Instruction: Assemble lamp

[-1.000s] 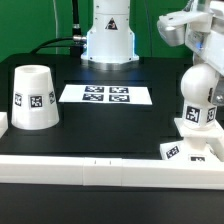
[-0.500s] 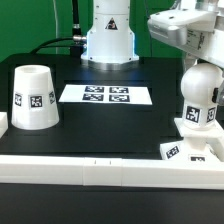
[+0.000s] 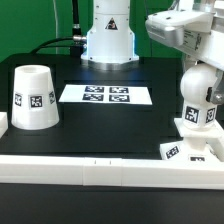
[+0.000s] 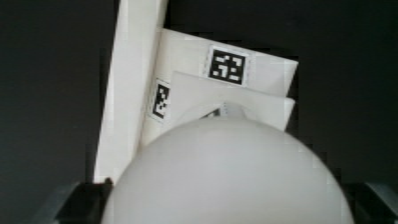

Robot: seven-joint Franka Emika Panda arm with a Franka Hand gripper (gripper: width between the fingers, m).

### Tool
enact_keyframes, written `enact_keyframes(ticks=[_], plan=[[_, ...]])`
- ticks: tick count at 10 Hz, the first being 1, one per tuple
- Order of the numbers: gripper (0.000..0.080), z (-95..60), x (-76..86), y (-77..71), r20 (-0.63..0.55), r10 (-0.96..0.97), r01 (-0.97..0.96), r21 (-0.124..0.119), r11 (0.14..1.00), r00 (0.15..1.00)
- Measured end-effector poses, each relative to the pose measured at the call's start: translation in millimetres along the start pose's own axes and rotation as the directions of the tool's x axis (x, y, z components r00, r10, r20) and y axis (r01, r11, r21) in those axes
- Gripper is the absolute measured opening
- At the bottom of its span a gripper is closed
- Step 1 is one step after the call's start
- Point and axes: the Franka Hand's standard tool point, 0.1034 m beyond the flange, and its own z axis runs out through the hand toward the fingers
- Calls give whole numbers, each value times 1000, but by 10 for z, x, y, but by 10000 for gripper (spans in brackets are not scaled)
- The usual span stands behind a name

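At the exterior view's right, the gripper (image 3: pixel 178 30) is at the bulb, but I cannot tell whether it is parted or closed.

Bulb stands upright on the flat square base (image 3: pixel 192 148), toward four o'clock on the black table (image 3: pixel 100 125), with tags on both. Shade (image 3: pixel 32 97) sits mouth-down near nine o'clock, well apart from bulb and base. Marker board (image 3: pixel 105 95) lies flat at the centre, between shade and bulb. Seen from the wrist view, the bulb's rounded top (image 4: pixel 222 170) fills the near field, with the base's tagged face (image 4: pixel 228 67) beyond it.
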Motion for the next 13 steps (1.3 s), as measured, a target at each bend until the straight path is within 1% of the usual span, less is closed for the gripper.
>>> enact_keyframes(ticks=[1,2,4,5,7,10,11,13], plan=[[577,0,-3,-2,-3,110,-110,1,994,994],[577,3,-27,-11,-5,242,-242,5,970,970],[577,4,-33,-26,-3,420,-420,15,907,908],[578,3,-4,-26,0,548,-548,16,836,836],[578,3,2,-26,1,679,-679,16,734,734],[579,4,8,-27,4,819,-819,17,574,574],[579,4,10,-26,5,837,-837,17,547,547],[579,3,18,-25,5,914,-914,18,405,405]])
